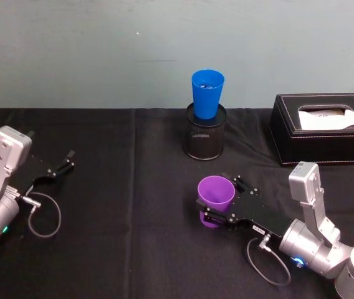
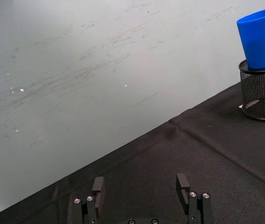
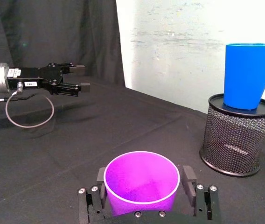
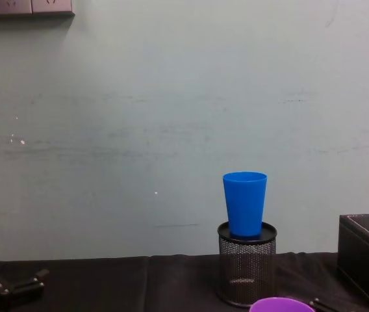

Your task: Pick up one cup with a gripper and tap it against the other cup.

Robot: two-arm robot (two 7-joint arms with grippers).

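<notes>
Head view: the right gripper's [image 1: 217,202] fingers surround the purple cup [image 1: 215,192]. Beyond the fingertips, the blue cup [image 1: 207,93] stands on an upturned mesh pen holder [image 1: 205,140], with a tissue box [image 1: 323,131] alongside. Left wrist view: the left gripper's [image 2: 142,186] fingers are spread wide, holding nothing.

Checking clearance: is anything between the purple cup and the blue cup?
Nothing visible: only bare tablecloth separates the purple cup, at the right gripper, from the blue cup, perched on the mesh holder.
</notes>
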